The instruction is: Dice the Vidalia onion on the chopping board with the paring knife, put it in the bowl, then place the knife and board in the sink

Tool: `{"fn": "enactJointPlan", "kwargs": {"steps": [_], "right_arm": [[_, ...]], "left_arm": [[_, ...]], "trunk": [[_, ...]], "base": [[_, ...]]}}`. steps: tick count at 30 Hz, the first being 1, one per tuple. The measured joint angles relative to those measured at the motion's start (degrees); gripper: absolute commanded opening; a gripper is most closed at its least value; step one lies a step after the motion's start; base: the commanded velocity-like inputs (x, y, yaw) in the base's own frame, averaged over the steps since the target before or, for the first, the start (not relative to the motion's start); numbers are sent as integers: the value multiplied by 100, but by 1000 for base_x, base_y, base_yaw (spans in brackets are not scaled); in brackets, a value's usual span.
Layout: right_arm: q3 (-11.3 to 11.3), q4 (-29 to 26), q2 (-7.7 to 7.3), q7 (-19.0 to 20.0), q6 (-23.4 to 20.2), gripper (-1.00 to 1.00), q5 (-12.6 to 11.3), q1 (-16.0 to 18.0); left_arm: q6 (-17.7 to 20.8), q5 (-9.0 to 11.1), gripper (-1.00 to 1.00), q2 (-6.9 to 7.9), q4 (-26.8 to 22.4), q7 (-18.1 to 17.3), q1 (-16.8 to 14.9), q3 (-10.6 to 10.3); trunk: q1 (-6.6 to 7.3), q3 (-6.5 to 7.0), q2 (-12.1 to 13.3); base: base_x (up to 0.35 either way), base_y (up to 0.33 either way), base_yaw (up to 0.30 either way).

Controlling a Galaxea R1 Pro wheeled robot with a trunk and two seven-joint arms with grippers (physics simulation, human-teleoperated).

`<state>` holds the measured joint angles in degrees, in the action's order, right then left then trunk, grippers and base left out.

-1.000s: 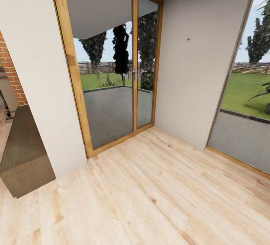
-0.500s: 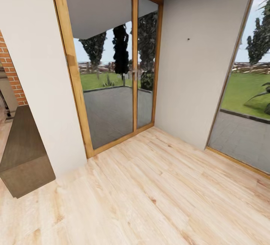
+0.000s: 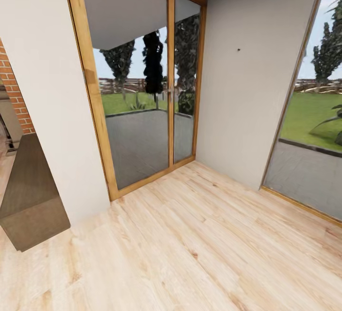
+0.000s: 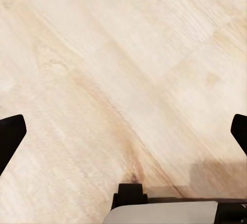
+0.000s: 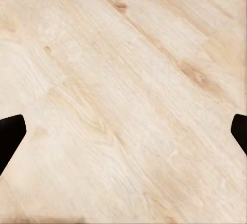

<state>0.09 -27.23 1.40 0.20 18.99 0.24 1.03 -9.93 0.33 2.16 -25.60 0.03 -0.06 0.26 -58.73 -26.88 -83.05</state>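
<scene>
I face a corner of a room with a pale wooden floor (image 3: 199,254). My left gripper (image 4: 123,131) hangs over the floorboards, open, its dark fingertips (image 4: 11,134) far apart with nothing between them. My right gripper (image 5: 123,131) is open as well above the same kind of boards, its fingertips (image 5: 10,131) at the picture's edges and nothing held.
A wood-framed sliding glass door (image 3: 142,87) stands ahead, with a white wall (image 3: 242,87) to its right and another glazed opening (image 3: 313,125) at the far right. A white wall (image 3: 42,102) and a low brown cabinet (image 3: 28,197) stand at the left, beside red brick (image 3: 12,92).
</scene>
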Motion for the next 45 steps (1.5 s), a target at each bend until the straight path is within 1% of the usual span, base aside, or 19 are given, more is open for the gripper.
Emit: {"fn": "enactJointPlan", "kwargs": {"steps": [4, 5, 6, 13, 20, 35, 45], "right_arm": [[-2, -62, -127, 10, 14, 100, -5, 0], [-2, -45, -170, 11, 27, 100, -8, 0], [-3, -43, -176, 11, 30, 100, -7, 0], [-16, -29, -177, 12, 34, 100, -20, 0], [-22, -3, -175, 7, 34, 100, -31, -1], [-25, 2, -183, 8, 33, 100, -39, -2], [-25, 0, -185, 8, 33, 100, -40, -3]], "left_arm": [[-3, 6, 100, 1, 18, 5, -1, 5], [-4, 10, 100, 27, 38, 5, -2, 16], [-5, 12, 100, 46, 40, 5, -2, 21], [-5, 15, 100, 89, 49, -2, -2, 23], [-4, 15, 100, 84, 63, -9, -2, 22], [-3, 16, 100, 67, 89, -10, -2, 11], [-2, 7, 100, 56, 100, -11, -2, 6]], "trunk": [[0, 0, 0], [0, 0, 0], [0, 0, 0], [0, 0, 0], [0, 0, 0], [0, 16, 0], [0, 49, 0]], "base": [[0, 0, 0], [0, 0, 0], [0, 0, 0], [0, 0, 0], [0, 0, -35], [0, -6, -223], [0, -252, -242]]}}
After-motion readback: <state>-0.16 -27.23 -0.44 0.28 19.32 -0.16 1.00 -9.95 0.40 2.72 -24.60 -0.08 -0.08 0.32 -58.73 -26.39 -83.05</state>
